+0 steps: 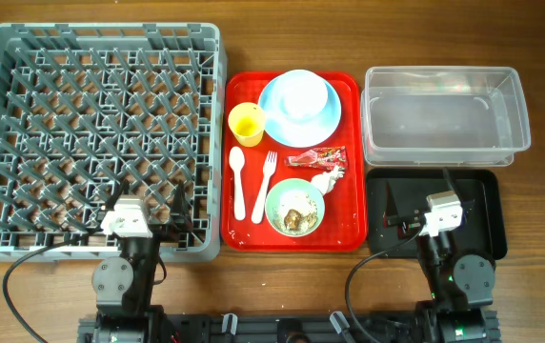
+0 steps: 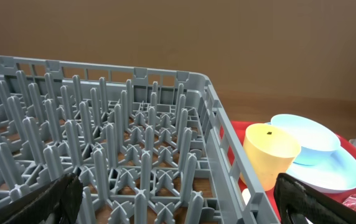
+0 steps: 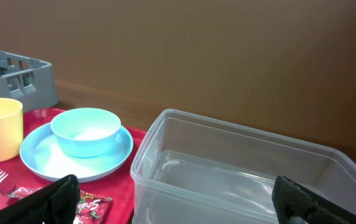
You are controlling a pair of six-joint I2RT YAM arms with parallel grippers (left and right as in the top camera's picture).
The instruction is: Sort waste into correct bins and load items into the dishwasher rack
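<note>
The grey dishwasher rack (image 1: 25, 143) fills the left and holds nothing. On the red serving tray (image 1: 349, 162) sit a pale blue bowl (image 1: 299, 93) on a pale blue plate (image 1: 287, 124), a yellow cup (image 1: 247, 123), a white spoon (image 1: 238, 179), a white fork (image 1: 265, 186), a red wrapper (image 1: 316, 158), a white napkin (image 1: 328, 179) and a mint bowl (image 1: 294, 208) with food scraps. The clear tub (image 1: 444, 114) and black tray (image 1: 487, 205) lie right. My left gripper (image 2: 178, 199) is open over the rack's near edge. My right gripper (image 3: 178, 199) is open over the black tray, facing the tub (image 3: 240, 174).
Bare wooden table shows along the front edge (image 1: 282, 281) and between the rack and the red tray. The yellow cup (image 2: 270, 152) stands just right of the rack wall (image 2: 224, 143) in the left wrist view. A brown wall lies behind.
</note>
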